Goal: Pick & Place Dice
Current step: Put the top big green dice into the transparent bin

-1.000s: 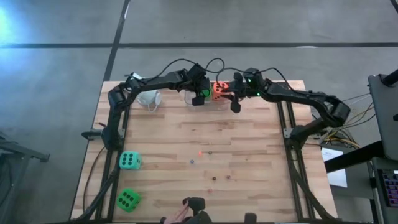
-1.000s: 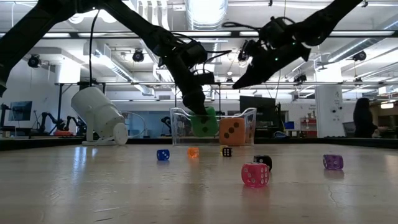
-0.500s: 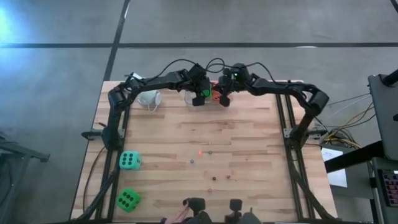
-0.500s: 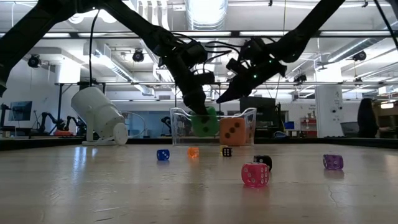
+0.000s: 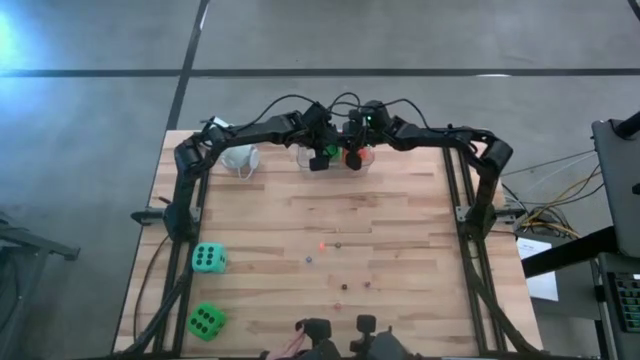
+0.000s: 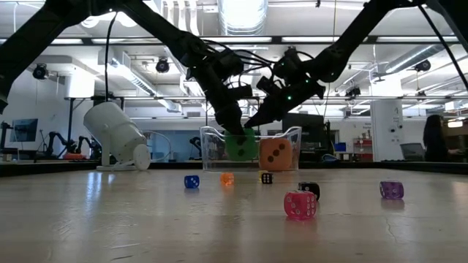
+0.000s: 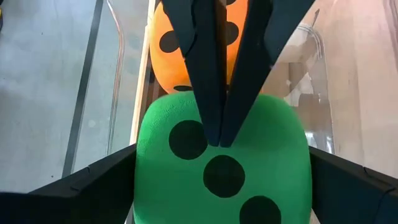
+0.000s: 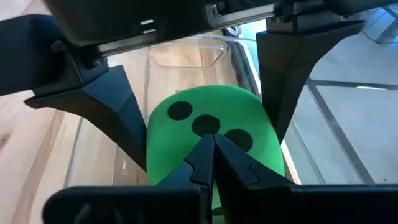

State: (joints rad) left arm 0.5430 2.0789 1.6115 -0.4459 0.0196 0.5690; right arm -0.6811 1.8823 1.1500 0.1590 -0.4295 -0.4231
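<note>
- Inside the clear bin (image 6: pixel 292 150) at the bench's (image 5: pixel 400 240) far edge, my left gripper (image 5: pixel 322 152) is clamped on a green die (image 7: pixel 221 168), held beside the orange-red die (image 6: pixel 276 154).
- Above that bin, my right gripper (image 5: pixel 352 153) has its fingers pressed together, tips over the green die.
- Well apart from the bin, a teal die (image 5: pixel 208 258) and second green die (image 5: pixel 204 321) sit near the bench's front-left corner.

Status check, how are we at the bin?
Left gripper clamped on green die, inside clear bin. Right gripper shut, tip at same die. Orange die alongside.
</note>
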